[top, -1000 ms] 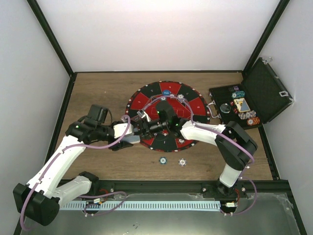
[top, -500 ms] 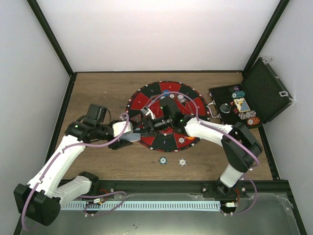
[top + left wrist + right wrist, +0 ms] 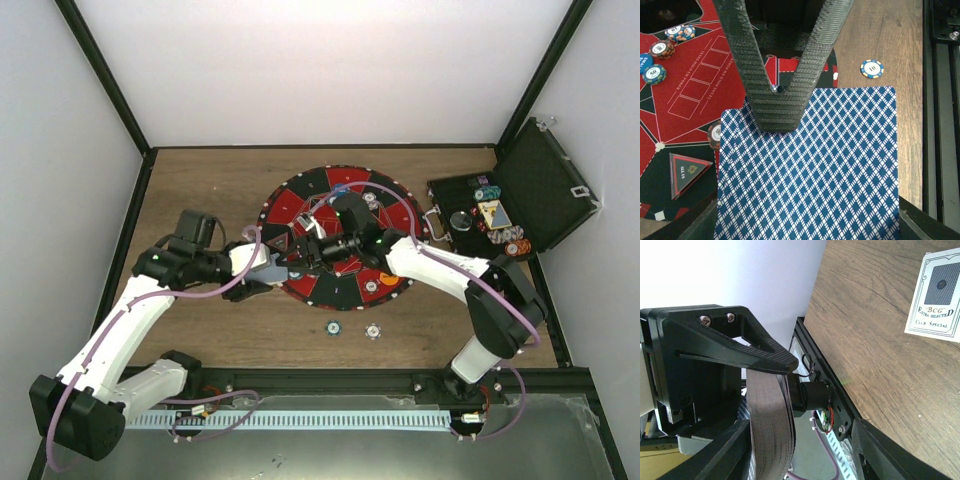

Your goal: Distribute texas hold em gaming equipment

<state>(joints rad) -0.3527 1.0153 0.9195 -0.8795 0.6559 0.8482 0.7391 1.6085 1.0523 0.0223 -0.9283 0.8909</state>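
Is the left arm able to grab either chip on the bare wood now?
Probably not: the left gripper is shut on the card deck, leaving no free fingers, though both chips lie nearby.

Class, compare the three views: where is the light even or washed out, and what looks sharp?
Top view: even light, no glare, the chips on the wood small but distinct. Left wrist view: the card back shows a crisp pattern. Right wrist view: the white wall is washed out, yet the printed card is readable.
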